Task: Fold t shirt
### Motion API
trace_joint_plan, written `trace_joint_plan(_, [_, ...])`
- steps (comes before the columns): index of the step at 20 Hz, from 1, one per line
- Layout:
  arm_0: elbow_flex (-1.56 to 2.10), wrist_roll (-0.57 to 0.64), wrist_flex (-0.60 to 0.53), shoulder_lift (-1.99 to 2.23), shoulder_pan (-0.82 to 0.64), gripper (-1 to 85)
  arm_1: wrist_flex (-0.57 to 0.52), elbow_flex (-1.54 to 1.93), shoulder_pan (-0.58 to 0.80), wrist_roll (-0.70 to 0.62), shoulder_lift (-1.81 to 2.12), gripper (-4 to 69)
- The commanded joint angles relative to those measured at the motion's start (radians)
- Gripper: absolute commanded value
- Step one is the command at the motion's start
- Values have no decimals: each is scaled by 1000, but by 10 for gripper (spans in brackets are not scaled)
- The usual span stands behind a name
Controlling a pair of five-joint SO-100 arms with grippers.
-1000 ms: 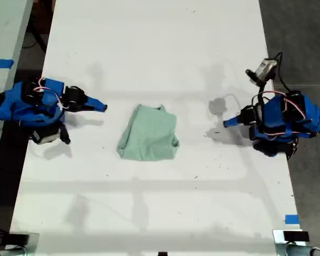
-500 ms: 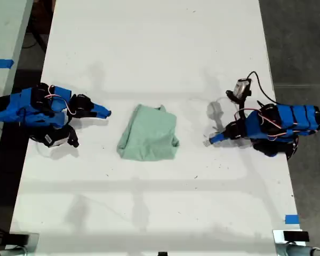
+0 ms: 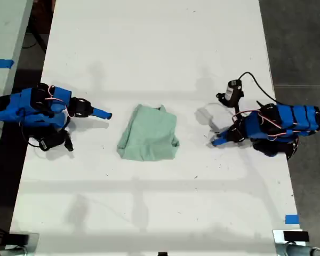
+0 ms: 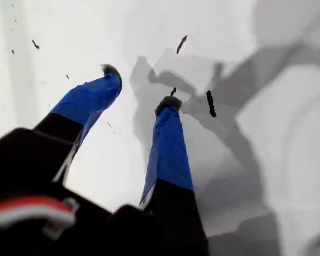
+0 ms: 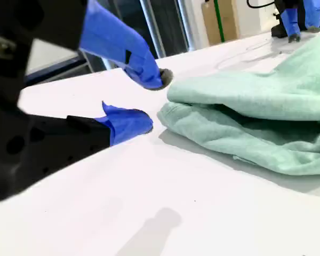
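Clearly, bare table (image 3: 149,53) rings folded t shirt (image 3: 148,133).

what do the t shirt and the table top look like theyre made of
The t shirt looks like soft knit fabric, probably cotton jersey: matte mint green, faintly heathered, with rounded, limp folds. The table top looks like a hard, smooth white sheet, maybe laminate or painted board. It has a slight sheen, soft shadows and small dark scuffs; the exact material is unclear.
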Motion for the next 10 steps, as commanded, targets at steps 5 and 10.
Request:
trace_joint_plan(5, [40,8,3,8,15,89,-35,46,-2,-60,8,121])
trace_joint_plan(10, [40,8,3,8,15,88,-35,46,-2,-60,8,110])
